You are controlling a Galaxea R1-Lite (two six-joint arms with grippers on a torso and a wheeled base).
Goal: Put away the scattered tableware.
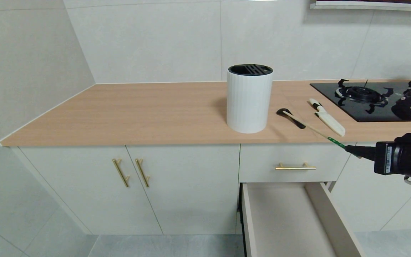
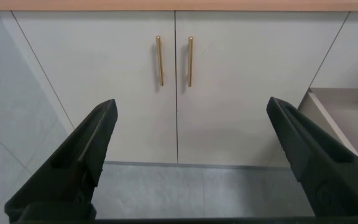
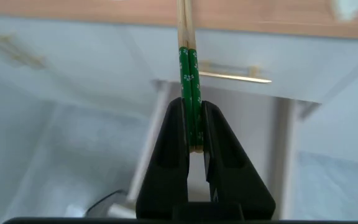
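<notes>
In the head view, a white holder is standing upright at the centre of the frame on the wooden counter. Just right of it a black spoon is lying flat, and further right a pale-handled knife is lying near the black stove, which is occupying the upper right. At the right edge the right tool is gripping a pair of chopsticks by their green ends, in front of the counter's edge. The sticks are slanting up and left over the counter, and their tips are ending right by the spoon's bowl; whether they are touching it is unclear. Below, at the lower middle, a drawer is standing pulled out under a shut one with a gold handle. In the left wrist view, the left tool is hanging with its fingers spread wide and gripping nothing, facing two cabinet doors above the grey floor. In the right wrist view, the right tool's fingers are pressing together on the two chopsticks, which are running away toward the counter's edge, past the gold handle.
</notes>
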